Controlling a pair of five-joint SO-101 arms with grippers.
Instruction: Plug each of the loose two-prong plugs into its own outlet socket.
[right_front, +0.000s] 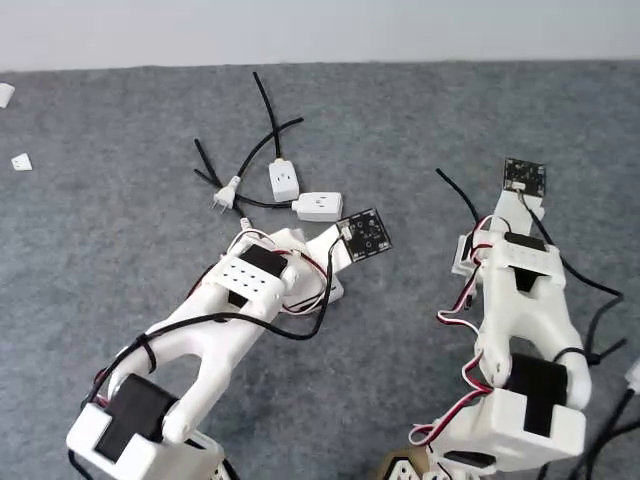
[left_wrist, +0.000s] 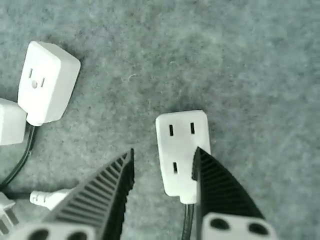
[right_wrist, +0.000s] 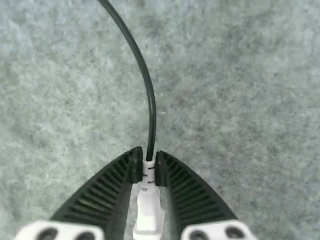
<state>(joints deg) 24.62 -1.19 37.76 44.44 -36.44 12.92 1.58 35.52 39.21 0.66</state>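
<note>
Plug (right_wrist: 148, 210) in right jaws; outlet socket (left_wrist: 181, 150) by left jaws.

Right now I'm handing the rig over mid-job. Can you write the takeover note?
Left gripper: jaws open, poised at the near socket, not closed on it.
Right gripper: jaws shut on the held plug, with its black cord trailing ahead.
Two more sockets lie away from the near one, and two loose plugs lie free next to them.
Done: one plug gripped. Nothing is plugged in; the visible slots are empty.
Left: seat all three plugs, one per socket.
</note>
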